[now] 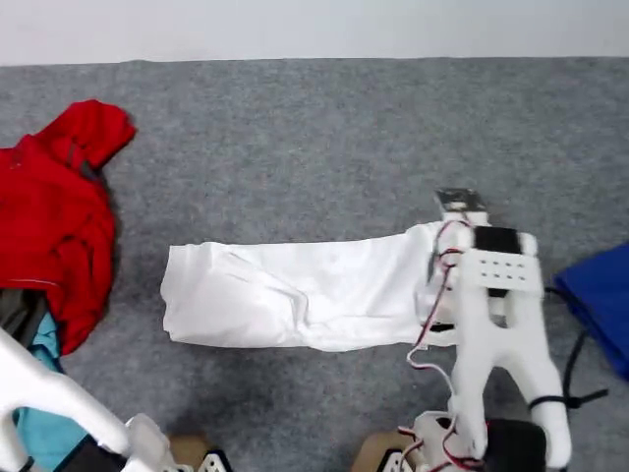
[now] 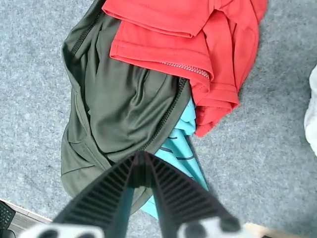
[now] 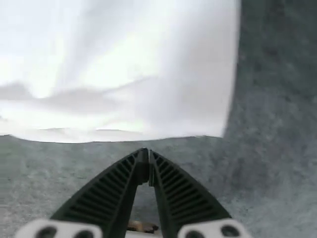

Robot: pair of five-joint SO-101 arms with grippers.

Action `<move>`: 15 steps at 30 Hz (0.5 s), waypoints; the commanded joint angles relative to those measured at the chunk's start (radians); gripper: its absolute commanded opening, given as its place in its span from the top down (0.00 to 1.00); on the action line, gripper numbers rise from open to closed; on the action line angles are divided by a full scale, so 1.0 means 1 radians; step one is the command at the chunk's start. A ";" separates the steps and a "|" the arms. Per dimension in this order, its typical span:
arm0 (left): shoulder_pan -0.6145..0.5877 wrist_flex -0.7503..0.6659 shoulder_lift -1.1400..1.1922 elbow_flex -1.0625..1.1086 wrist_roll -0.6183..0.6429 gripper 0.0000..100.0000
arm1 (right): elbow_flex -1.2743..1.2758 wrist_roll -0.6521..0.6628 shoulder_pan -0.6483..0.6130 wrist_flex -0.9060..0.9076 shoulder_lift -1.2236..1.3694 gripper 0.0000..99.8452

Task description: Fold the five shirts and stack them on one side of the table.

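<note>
A white shirt (image 1: pixel 295 290), folded into a long strip, lies across the middle of the grey table (image 1: pixel 344 128). At the left edge a red shirt (image 1: pixel 59 216) is heaped over a dark olive shirt (image 2: pixel 119 104) and a teal shirt (image 2: pixel 181 148). A blue shirt (image 1: pixel 600 295) lies at the right edge. My left gripper (image 2: pixel 142 157) is shut and empty above the olive and teal shirts. My right gripper (image 3: pixel 143 152) is shut and empty over bare table, just off the edge of the white shirt (image 3: pixel 124 64). The right arm (image 1: pixel 496 285) stands over the strip's right end.
The left arm (image 1: pixel 49 393) crosses the front left corner above the teal cloth. Open grey table stretches behind the white shirt up to the back wall. A strip of bare table separates the red pile from the white shirt's left end.
</note>
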 commanded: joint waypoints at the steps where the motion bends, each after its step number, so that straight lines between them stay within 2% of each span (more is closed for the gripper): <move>1: 0.008 0.021 -0.028 0.001 0.003 1.00 | -0.044 -0.026 -0.047 -0.116 -0.021 0.99; 6: 0.005 0.021 -0.032 0.001 0.005 1.00 | -0.046 -0.015 -0.041 -0.400 0.022 0.99; 9: 0.003 0.021 -0.035 0.001 0.005 1.00 | -0.044 0.052 -0.028 -0.512 0.097 0.99; 15: 0.003 0.021 -0.035 0.001 0.006 1.00 | -0.051 0.104 0.111 -0.670 0.309 0.99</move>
